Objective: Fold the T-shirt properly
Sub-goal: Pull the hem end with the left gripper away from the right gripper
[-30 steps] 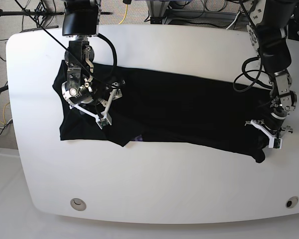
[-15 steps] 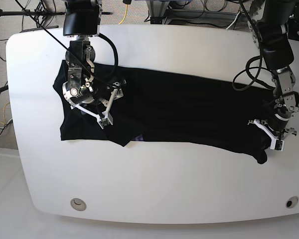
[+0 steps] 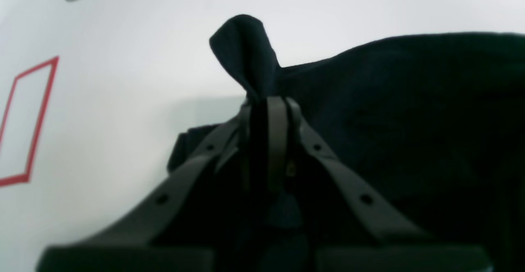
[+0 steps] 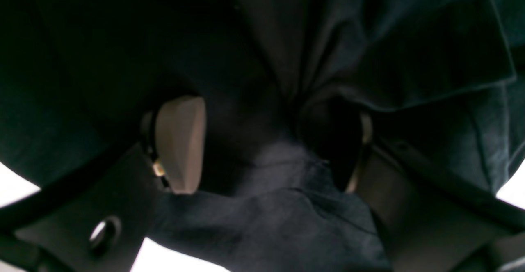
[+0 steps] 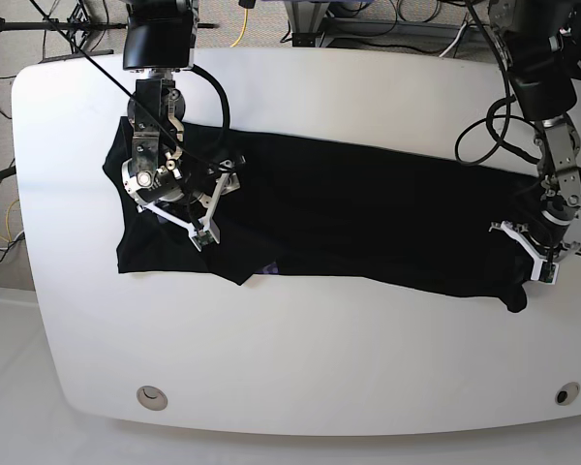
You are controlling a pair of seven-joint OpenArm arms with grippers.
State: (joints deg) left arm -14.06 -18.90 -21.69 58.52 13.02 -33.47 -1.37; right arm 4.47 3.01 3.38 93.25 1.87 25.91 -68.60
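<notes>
Left wrist view: the left tool (image 3: 268, 104) is pressed together, pinching a corner of the black T-shirt (image 3: 410, 112) that pokes up above the white tabletop (image 3: 123, 99).

Right wrist view: the right tool (image 4: 262, 140) stands spread, cloth bunched between its fingers (image 4: 180, 140).

Base view: the T-shirt (image 5: 349, 218) lies stretched across the tabletop (image 5: 320, 368), the right tool (image 5: 213, 199) at one end and the left tool (image 5: 540, 254) at the other.
</notes>
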